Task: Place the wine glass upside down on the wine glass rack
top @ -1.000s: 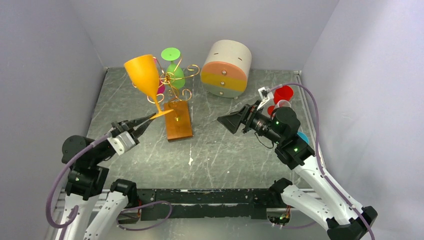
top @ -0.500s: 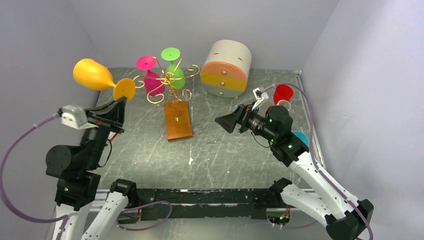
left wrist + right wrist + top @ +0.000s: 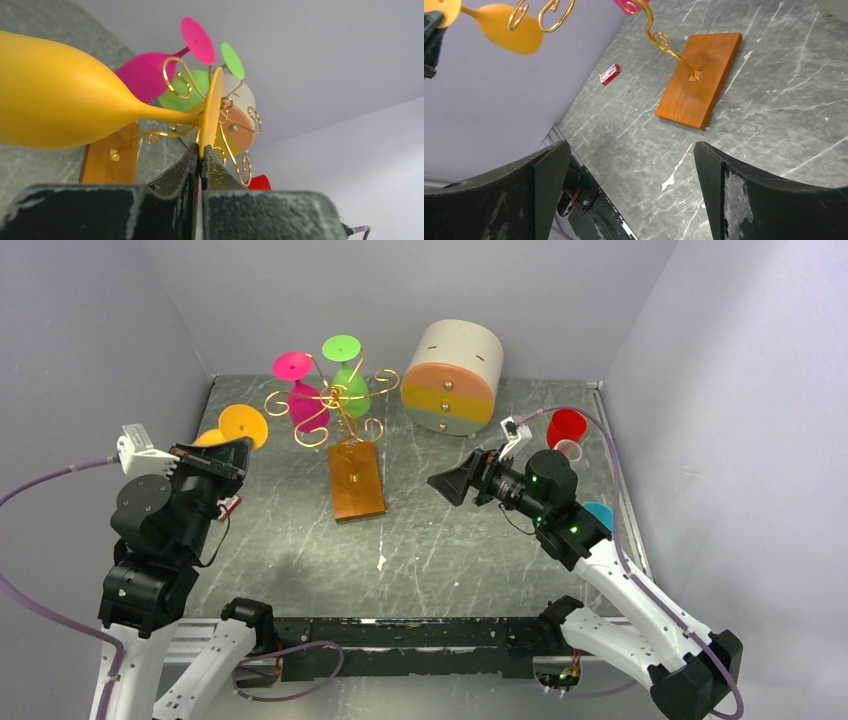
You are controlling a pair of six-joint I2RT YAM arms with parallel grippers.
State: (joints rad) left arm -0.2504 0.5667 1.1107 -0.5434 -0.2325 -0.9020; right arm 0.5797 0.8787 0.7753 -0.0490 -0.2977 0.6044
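Wine glass (image 3: 243, 424) tipped sideways; pink glass (image 3: 304, 406) & grn glass (image 3: 351, 390) crowd rack (image 3: 356, 483).

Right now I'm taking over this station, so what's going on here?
The left arm's fingers are shut on the foot rim of the yellow wine glass, holding it tipped sideways in the air, left of the wine glass rack, not yet on it. A pink glass and a green glass hang upside down there. The right arm's fingers are open, holding nothing.
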